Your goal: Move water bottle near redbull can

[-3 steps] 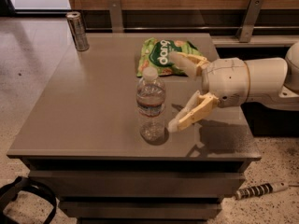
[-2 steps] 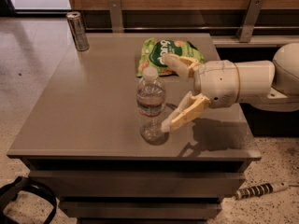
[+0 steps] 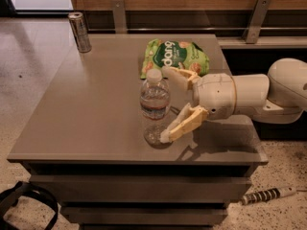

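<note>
The water bottle [image 3: 154, 104], clear with a white cap and a thin label band, stands upright near the front middle of the grey table [image 3: 91, 109]. My gripper [image 3: 167, 104] reaches in from the right at bottle height. It is open, one finger behind the bottle's upper part and one in front by its base, so the bottle stands at the mouth of the fingers. The redbull can [image 3: 79, 31], slim and silvery, stands at the table's far left corner, well away from the bottle.
A green snack bag [image 3: 173, 55] lies flat at the back of the table, just behind my gripper. A wooden wall with metal brackets [image 3: 253, 18] runs behind the table. A black strap [image 3: 24, 202] and a striped cable end [image 3: 267, 194] lie on the floor.
My gripper has moved left toward the water bottle, so its fingers now reach past the bottle's right side. The bottle and the can have not moved.
</note>
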Available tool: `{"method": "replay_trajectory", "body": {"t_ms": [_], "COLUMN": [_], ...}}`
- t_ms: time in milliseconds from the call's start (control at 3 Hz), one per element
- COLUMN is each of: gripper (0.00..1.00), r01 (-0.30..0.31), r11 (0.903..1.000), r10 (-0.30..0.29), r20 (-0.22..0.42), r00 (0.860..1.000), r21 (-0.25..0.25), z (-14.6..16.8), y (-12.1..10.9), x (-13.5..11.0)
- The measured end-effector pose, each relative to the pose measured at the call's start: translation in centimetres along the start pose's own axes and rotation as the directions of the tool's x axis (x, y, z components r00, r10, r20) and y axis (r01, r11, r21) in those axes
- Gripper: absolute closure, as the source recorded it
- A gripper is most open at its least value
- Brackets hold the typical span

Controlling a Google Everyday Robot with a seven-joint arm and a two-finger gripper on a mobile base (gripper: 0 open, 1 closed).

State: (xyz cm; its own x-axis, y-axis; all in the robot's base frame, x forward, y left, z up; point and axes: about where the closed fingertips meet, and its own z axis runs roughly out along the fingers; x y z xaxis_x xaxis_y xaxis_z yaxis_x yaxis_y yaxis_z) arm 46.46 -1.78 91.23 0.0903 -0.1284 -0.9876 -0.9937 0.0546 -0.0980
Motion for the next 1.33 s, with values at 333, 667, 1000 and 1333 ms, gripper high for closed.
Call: {"method": "replay_trajectory", "body": {"t_ms": [333, 667, 1000, 1333], "gripper": [0.17, 0.41, 0.64, 0.88], "r01": [-0.029, -0.031, -0.029, -0.027], "r11": [0.9996, 0.9995, 0.9995, 0.9996], "r10": [0.029, 0.031, 0.029, 0.026], "r20": [-0.026, -0.029, -0.029, -0.03], "r00": [0.999, 0.999, 0.999, 0.999], "r21": [-0.001, -0.004, -0.008, -0.013], "z": [-0.04, 0.14, 0.34, 0.56], "y": [0.36, 0.48, 0.56, 0.65], "x": [1.49, 1.56, 1.45, 1.32]}}
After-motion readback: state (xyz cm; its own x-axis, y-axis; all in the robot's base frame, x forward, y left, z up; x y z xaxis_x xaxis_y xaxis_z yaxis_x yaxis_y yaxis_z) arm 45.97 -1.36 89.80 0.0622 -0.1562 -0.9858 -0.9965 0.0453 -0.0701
